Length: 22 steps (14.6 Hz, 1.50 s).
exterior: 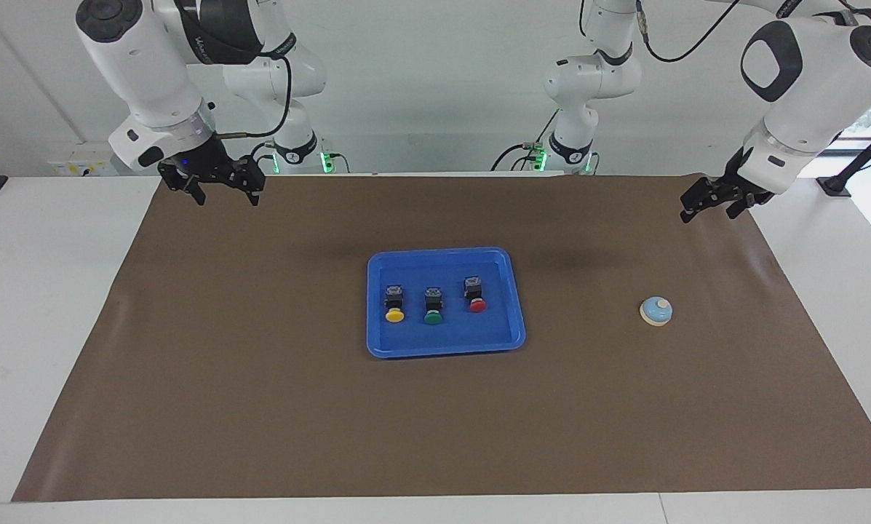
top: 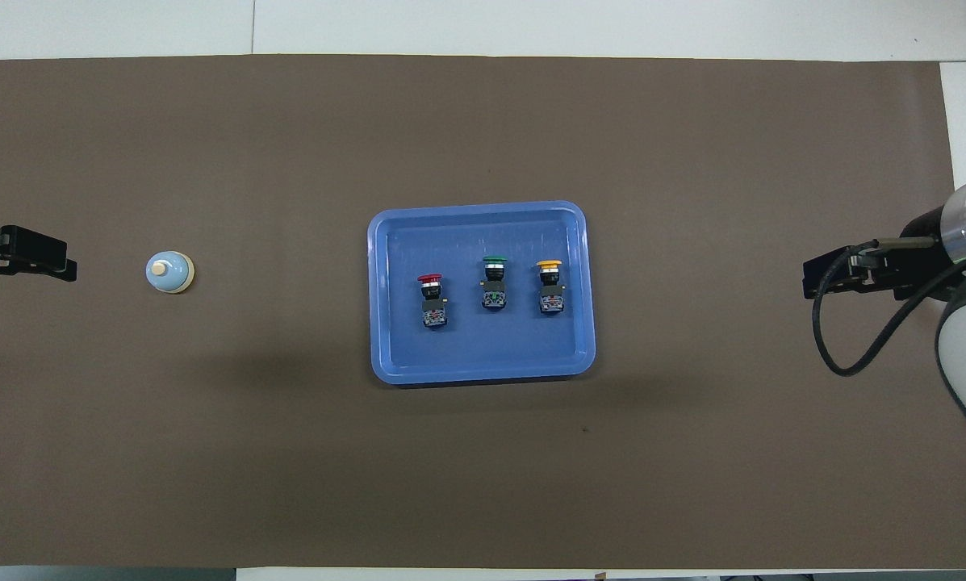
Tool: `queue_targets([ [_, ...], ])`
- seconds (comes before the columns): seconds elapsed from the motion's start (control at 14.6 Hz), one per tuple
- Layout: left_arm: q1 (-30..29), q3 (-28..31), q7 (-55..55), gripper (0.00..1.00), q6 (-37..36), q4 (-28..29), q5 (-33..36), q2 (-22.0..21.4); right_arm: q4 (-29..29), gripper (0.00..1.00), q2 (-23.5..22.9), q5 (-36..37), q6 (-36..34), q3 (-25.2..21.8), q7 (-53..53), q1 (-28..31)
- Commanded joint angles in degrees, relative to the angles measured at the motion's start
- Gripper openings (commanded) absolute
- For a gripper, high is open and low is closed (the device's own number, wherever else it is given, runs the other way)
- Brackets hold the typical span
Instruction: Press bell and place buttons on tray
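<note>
Brown matting (exterior: 260,407) covers the white table. At its middle sits the tray (exterior: 508,342), holding the yellow button (exterior: 394,303), green button (exterior: 433,305) and red button (exterior: 474,293) in a row. Toward the left arm's end, the bell (exterior: 655,311) stands alone. Up over the mat's edges, left gripper (exterior: 719,198) and right gripper (exterior: 213,182) hang spread, both empty.

three buttons (exterior: 432,298) on tray (exterior: 377,342); bell (exterior: 655,311) apart

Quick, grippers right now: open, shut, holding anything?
Left gripper: open, empty, raised over the mat's edge, clear of the bell.
Right gripper: open, empty, waiting.
</note>
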<state>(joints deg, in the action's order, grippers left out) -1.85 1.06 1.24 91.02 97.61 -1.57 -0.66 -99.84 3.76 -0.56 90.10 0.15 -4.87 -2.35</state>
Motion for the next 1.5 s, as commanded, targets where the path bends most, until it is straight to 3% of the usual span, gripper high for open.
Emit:
queue_targets([
  [0.0,-0.09,0.09,-0.18,1.0,-3.47,0.56,0.08,-1.97,0.79,1.0,-0.33,-0.4,-0.89,0.64,0.74,0.86],
  [0.55,-0.44,-0.26,0.17,1.0,-3.4,0.03,0.43,-3.02,0.79,1.0,-0.33,-0.4,-0.89,0.64,0.74,0.95],
  [1.44,-0.44,-0.35,0.26,1.0,-3.04,-3.92,0.34,-0.74,0.79,1.0,-0.33,-0.4,-0.89,0.64,0.74,0.95],
])
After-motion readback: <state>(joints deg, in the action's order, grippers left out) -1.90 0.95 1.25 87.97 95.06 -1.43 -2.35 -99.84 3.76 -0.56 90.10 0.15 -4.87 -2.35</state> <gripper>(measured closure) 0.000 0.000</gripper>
